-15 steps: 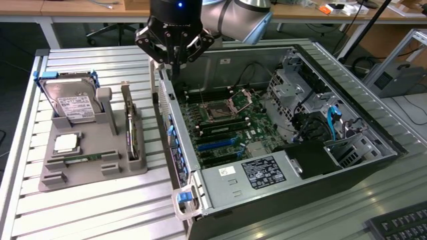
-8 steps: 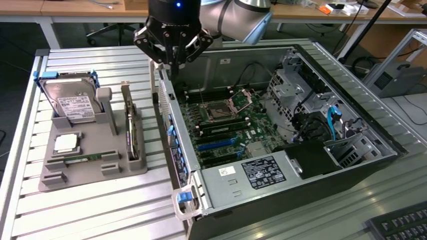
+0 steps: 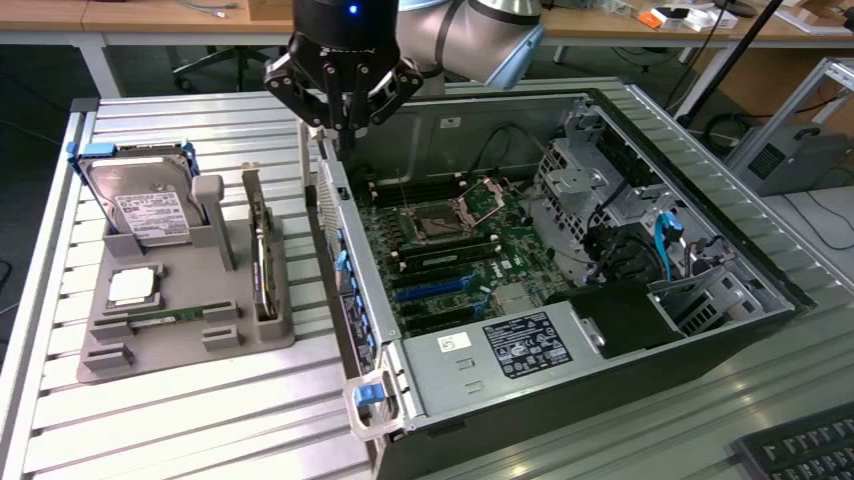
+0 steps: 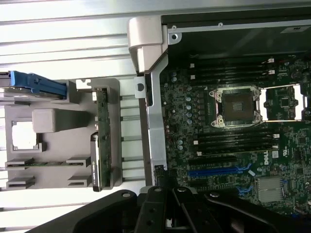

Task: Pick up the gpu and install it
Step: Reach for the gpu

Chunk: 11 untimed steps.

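Aluminium slatted table [image 3: 160, 430] carries everything. Nearest, the black steel computer case [image 3: 561, 435] lies on its side with the panel off, so the green motherboard [image 3: 454, 270] faces up. Judged: that lay lets a card go down from above into the blue expansion slots [image 3: 434, 290]. Just beside the case, to the exterior view's left, a grey moulded plastic holder [image 3: 174, 345] keeps each part in its own pocket. In the slot nearest the case stands the gpu [image 3: 263, 255], a thin flat card with green-tan board and black face, on its long edge with the upper edge bare. Likely set so for a pinch from overhead. Wrist view agrees: gpu [image 4: 102, 116] edge-up in the holder, apart from the case wall. Farther back in the holder, a silver labelled hard drive [image 3: 150, 215] leans in blue rails. Beyond that, the black multi-fingered gripper [image 3: 344, 122] hangs over the far end of the case's wall on the holder side, fingers pressed together, nothing between them. Gpu sits to the exterior view's left of the jaws, lower and nearer the camera, near but not touching. Card not lifted, blue slots unfilled. Wooden desks [image 3: 160, 15] along the back.
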Available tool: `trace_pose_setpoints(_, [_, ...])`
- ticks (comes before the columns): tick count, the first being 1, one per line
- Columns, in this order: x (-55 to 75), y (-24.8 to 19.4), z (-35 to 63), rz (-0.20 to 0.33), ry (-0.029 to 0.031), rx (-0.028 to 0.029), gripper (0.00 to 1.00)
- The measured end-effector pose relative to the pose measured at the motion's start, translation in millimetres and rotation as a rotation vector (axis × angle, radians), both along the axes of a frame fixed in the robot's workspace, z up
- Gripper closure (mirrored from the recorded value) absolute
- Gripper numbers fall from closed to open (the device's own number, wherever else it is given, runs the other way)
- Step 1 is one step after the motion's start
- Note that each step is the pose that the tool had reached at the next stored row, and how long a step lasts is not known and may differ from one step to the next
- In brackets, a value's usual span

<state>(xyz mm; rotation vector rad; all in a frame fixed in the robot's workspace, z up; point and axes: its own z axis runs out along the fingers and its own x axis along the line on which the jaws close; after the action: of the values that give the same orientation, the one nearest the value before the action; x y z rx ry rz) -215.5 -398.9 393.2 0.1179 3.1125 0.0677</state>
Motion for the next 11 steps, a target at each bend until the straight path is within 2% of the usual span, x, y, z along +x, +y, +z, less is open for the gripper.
trace_pose_setpoints(11, [-3.2,0.0,0.0,0.0,0.0,-0.0001,0.9])
